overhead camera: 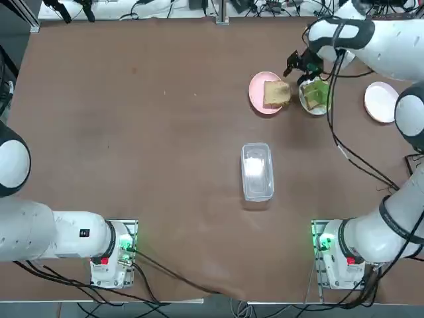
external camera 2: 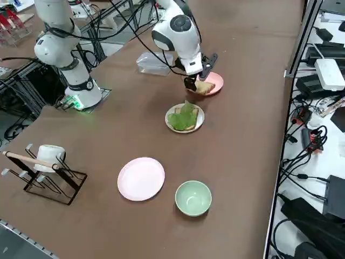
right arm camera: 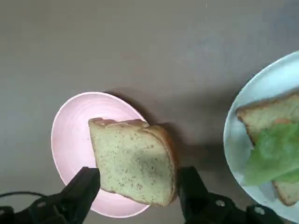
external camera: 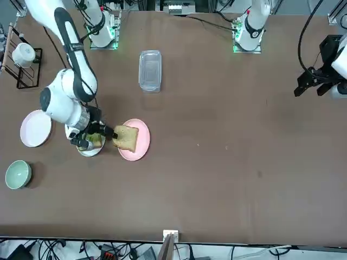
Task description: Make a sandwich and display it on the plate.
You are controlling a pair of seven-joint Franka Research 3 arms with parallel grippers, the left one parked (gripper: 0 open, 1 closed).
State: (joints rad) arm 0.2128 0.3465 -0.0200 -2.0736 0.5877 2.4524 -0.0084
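Note:
The white plate [overhead camera: 305, 106] [external camera 2: 168, 120] [right arm camera: 233, 135] carries the sandwich as an open stack: one bread slice with green lettuce [external camera 2: 183, 116] [right arm camera: 273, 151] on top. Beside it, a second toasted bread slice [overhead camera: 276, 93] [external camera: 127, 138] [right arm camera: 133, 161] rests on a pink plate [overhead camera: 255, 93] [right arm camera: 70, 140]. My right gripper [overhead camera: 295, 68] [external camera: 107, 131] [external camera 2: 193, 81] [right arm camera: 138, 184] hovers low at this slice, open. Its two fingers stand on either side of the slice's near edge.
A clear lidded container [overhead camera: 257, 171] [external camera: 150, 70] sits mid-table. On the robot's right are another pink plate [overhead camera: 381, 103] [external camera 2: 141, 178], a green bowl [external camera: 18, 173] [external camera 2: 193, 198] and a mug on a wire rack [external camera: 24, 54] [external camera 2: 48, 156].

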